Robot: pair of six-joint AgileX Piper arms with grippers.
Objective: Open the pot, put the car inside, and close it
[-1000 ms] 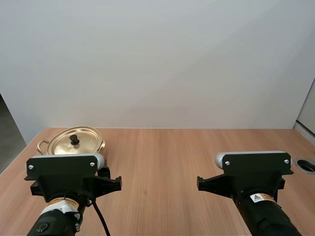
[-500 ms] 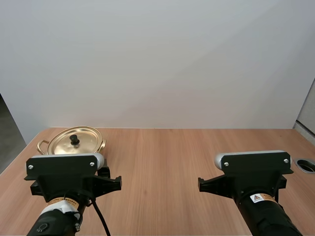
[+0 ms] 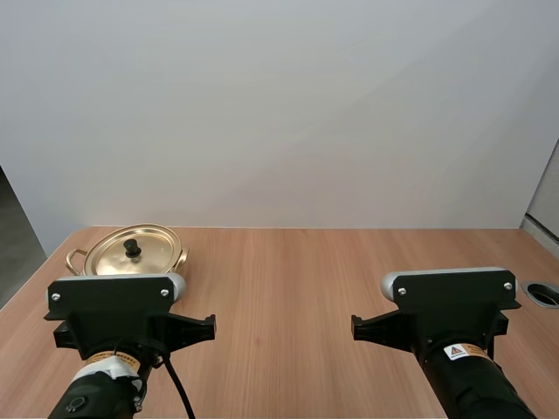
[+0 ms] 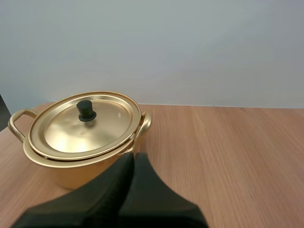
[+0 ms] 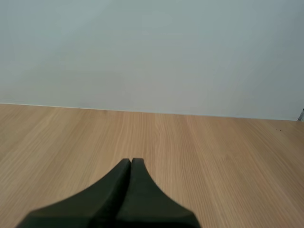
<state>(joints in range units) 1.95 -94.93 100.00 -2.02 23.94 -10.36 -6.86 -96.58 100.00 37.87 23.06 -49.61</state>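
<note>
Left wrist view: my left gripper [image 4: 134, 156] is clenched on nothing, its two black fingers pressed together into one dark wedge. Right past the tips, a little to their left, stands the pot [image 4: 66, 173], gold-coloured and upright on the table [image 4: 228, 156]. I cannot tell whether the tips touch its wall or stop just short of it. The lid [image 4: 95, 135] is on the pot, seated flat within the rim. Its black knob [image 4: 86, 110] stands upright at the centre, farther ahead and to the left of my tips. The near handle [image 4: 145, 124] is just beyond the tips, almost straight ahead. The far handle [image 4: 14, 126] sticks out on the pot's other side, well to my left. To the right of the gripper the wood of the table reaches back to a pale wall [image 4: 190, 47].

In the right wrist view my right gripper [image 5: 130, 160] is clenched too, holding nothing, fingers together as one wedge. Table wood lies ahead of it and to both sides.

In the high view my left arm [image 3: 113, 301] sits over the near-left part of the table, with the pot directly ahead of it, close to the far-left corner. My right arm [image 3: 450, 301] sits level with it, well apart to the right, and the pot is far off to that arm's left and ahead.
</note>
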